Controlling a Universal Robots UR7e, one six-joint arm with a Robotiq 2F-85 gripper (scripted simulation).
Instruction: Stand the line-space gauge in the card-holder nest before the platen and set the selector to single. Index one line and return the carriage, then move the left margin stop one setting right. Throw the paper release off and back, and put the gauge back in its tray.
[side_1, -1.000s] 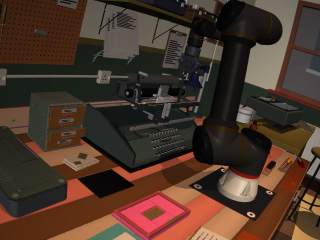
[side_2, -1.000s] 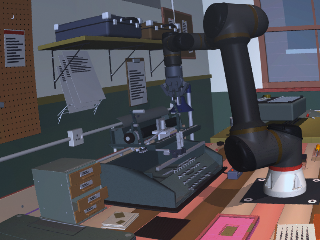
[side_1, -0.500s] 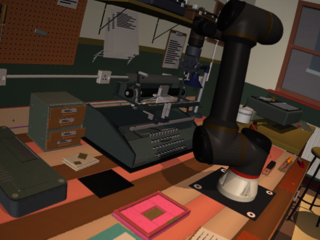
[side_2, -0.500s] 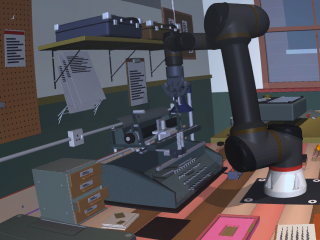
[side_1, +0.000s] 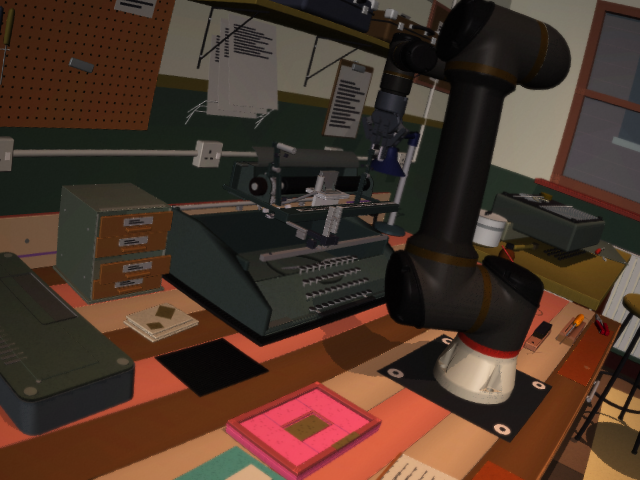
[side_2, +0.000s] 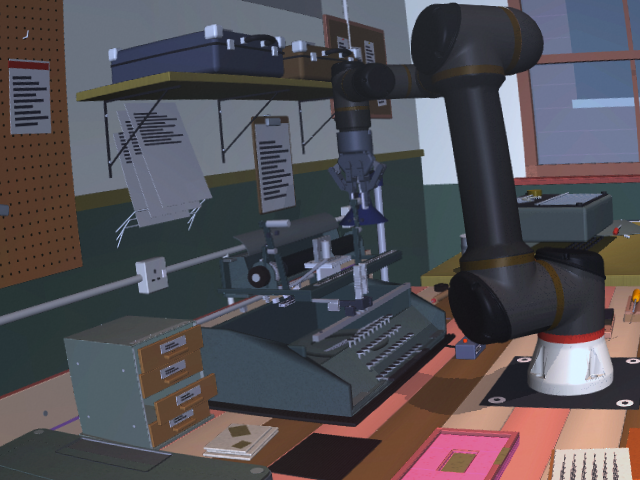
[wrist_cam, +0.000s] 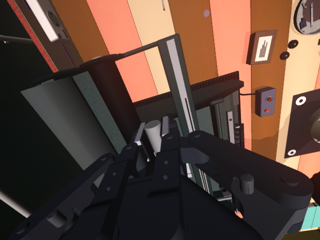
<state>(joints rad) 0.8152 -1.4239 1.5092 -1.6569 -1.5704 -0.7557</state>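
Note:
The line-space gauge (side_1: 326, 184), a pale upright piece, stands in the card-holder nest in front of the black platen (side_1: 310, 184) on the typewriter carriage. My gripper (wrist_cam: 152, 140) hangs over the right end of the carriage, its fingers closed on a pale round lever knob (wrist_cam: 153, 134) that sticks up there. From the side cameras the gripper (side_1: 383, 150) (side_2: 359, 196) points straight down just above the carriage's right end. The pink gauge tray (side_1: 304, 428) sits empty at the front of the bench.
A wall shelf with cases (side_2: 196, 54) and hanging papers stands behind the typewriter (side_1: 289, 268). A small drawer cabinet (side_1: 116, 240) sits to its left, a black mat (side_1: 211, 365) in front. A blue lamp on a post (side_2: 380, 227) stands close behind the gripper.

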